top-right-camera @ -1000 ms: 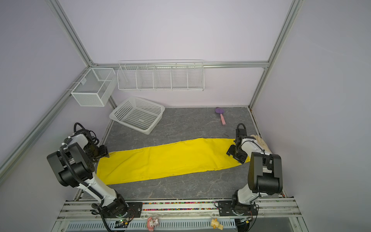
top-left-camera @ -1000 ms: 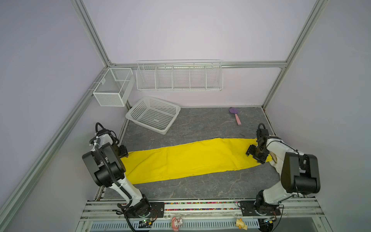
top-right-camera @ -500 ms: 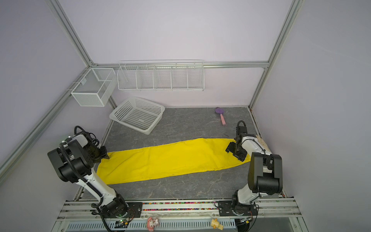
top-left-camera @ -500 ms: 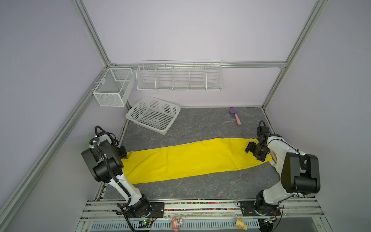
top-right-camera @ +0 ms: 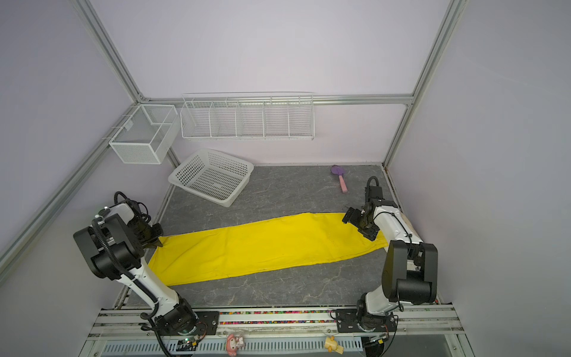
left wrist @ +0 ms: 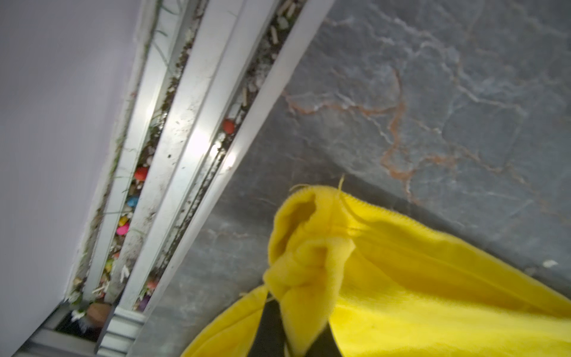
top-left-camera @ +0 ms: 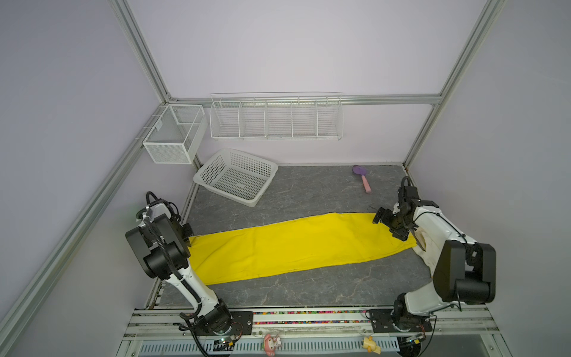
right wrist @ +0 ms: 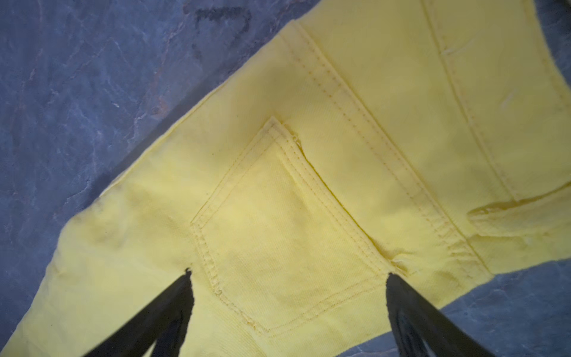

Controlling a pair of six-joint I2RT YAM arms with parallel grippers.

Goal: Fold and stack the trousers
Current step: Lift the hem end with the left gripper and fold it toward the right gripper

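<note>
Two changes: our left gripper (left wrist: 293, 327) has clamped the bunched hem (left wrist: 309, 222) of the trousers (top-left-camera: 293, 244); our right gripper (right wrist: 289, 273) has spread wide, empty, over the pocket (right wrist: 278, 235). We see yellow cloth flat across the table (top-left-camera: 309, 197).

We find no text, brand, number or sign that we can read in any view. In both top views a small pale tag (top-left-camera: 159, 124) sits on the rim of the wire mesh box (top-left-camera: 168, 151) at the left wall, too small for us to make out. In the right wrist view a dark scrawl (right wrist: 222, 24) marks the grey tabletop (right wrist: 77, 92) near the trousers (right wrist: 309, 216); we cannot read it as a letter or figure.
</note>
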